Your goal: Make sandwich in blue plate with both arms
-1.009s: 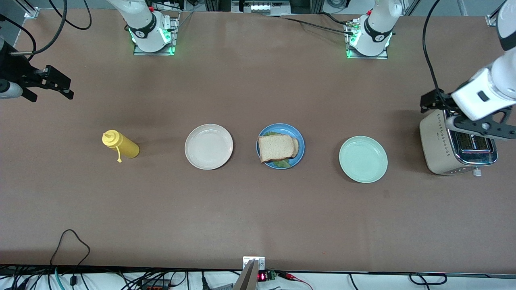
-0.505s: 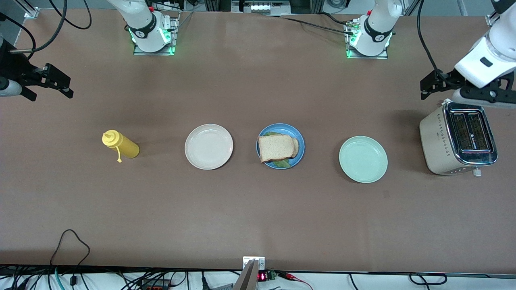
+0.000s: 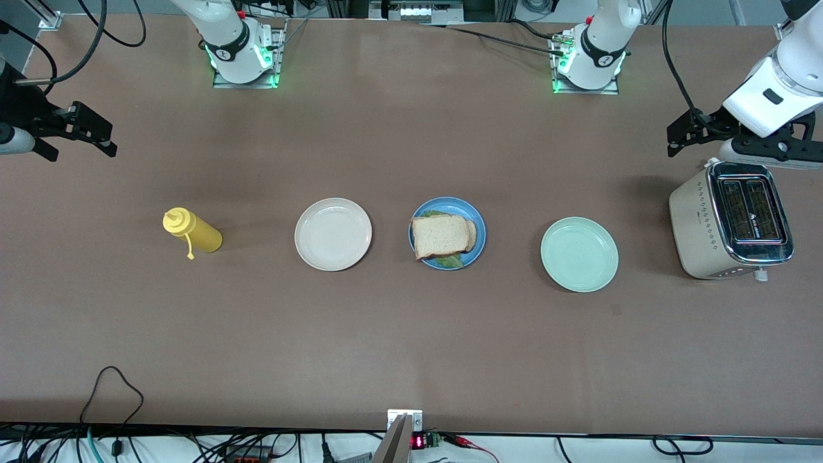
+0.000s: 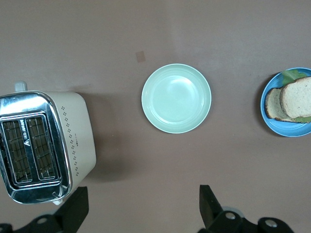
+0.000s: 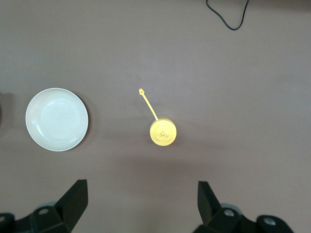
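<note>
The blue plate (image 3: 458, 207) sits mid-table with the sandwich (image 3: 441, 236) on it. A bread slice lies on top, a second slice peeks out beside it, and green lettuce (image 3: 451, 261) shows at the edges. The plate (image 4: 286, 129) and sandwich (image 4: 292, 99) also show in the left wrist view. My left gripper (image 3: 685, 132) (image 4: 143, 192) is open and empty, up over bare table beside the toaster. My right gripper (image 3: 90, 132) (image 5: 142, 186) is open and empty, up over the table at the right arm's end, away from the plate.
A cream toaster (image 3: 730, 222) (image 4: 43, 145) stands at the left arm's end. A mint-green plate (image 3: 578, 254) (image 4: 176, 98) lies between it and the blue plate. A cream-white plate (image 3: 333, 233) (image 5: 57, 119) and a yellow squeeze bottle (image 3: 191, 233) (image 5: 163, 132) lie toward the right arm's end.
My left arm has drawn back from over the toaster toward the robots' bases. The right arm has barely moved. The sandwich and plates have not moved.
</note>
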Robot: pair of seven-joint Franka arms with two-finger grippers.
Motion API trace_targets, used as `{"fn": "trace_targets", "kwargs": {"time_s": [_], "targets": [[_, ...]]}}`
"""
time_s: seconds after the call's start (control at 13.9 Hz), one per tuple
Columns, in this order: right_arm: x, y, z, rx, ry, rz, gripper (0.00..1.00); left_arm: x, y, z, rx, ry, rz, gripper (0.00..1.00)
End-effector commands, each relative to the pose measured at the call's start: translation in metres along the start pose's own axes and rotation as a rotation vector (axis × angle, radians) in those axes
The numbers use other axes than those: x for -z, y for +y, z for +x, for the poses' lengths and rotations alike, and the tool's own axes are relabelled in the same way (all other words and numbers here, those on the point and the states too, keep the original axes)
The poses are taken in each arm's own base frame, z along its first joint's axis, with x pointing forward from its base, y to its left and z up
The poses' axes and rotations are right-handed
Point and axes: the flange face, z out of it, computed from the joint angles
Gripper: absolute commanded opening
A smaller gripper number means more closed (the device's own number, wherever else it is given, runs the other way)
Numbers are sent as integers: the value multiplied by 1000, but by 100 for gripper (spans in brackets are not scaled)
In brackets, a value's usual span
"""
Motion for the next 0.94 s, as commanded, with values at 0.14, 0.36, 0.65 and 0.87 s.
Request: {"fn": "trace_targets", "kwargs": {"time_s": [0.14, 0.36, 0.65, 0.87], "targets": [[7, 3, -3, -7, 8, -3, 100, 4, 4, 1, 4, 1, -21, 100], [8, 3, -3, -4, 9, -3, 100, 3, 3, 1, 4, -2, -20, 100], [8, 2, -3, -12, 9, -3, 100, 3, 3, 1, 5, -2, -20, 100], [8, 2, -4, -9, 8, -3, 100, 3, 4, 1, 5, -3, -20, 100]]}}
